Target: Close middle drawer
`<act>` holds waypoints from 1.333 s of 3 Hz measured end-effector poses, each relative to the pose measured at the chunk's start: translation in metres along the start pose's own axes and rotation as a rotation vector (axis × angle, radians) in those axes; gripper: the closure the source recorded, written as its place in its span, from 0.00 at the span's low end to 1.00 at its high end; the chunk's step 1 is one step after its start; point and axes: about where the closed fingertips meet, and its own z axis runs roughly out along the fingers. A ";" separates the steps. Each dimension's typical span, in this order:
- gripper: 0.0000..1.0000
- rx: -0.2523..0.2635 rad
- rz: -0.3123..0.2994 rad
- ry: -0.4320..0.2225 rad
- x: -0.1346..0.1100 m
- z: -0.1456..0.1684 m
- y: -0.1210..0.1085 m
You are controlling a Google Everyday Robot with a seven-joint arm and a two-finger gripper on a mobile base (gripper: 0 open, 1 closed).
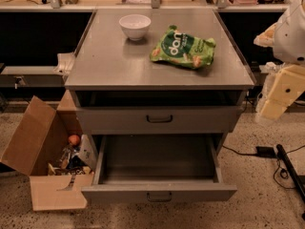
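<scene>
The middle drawer [158,192] is pulled far out of the grey cabinet. Its inside [157,159] looks bare, and a small dark bar handle [159,197] sits at the centre of its low front. Above it, the taller-fronted top drawer [159,119] stands a little way out under the tabletop. The lowest drawer is out of view. My gripper [274,106], cream-coloured below a white arm part, hangs at the right edge of the view. It is to the right of the cabinet at a height well above the tabletop and touches nothing.
A white bowl [135,26] and a green snack bag [183,47] lie on the cabinet top [105,61]. An open cardboard box [45,156] of odds and ends stands on the floor at the left. A black cable and plug [264,151] lie on the floor at the right.
</scene>
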 end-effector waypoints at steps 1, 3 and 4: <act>0.00 0.006 -0.010 -0.008 0.000 0.002 -0.002; 0.00 -0.071 -0.091 -0.028 0.020 0.096 0.031; 0.00 -0.237 -0.106 -0.061 0.045 0.227 0.094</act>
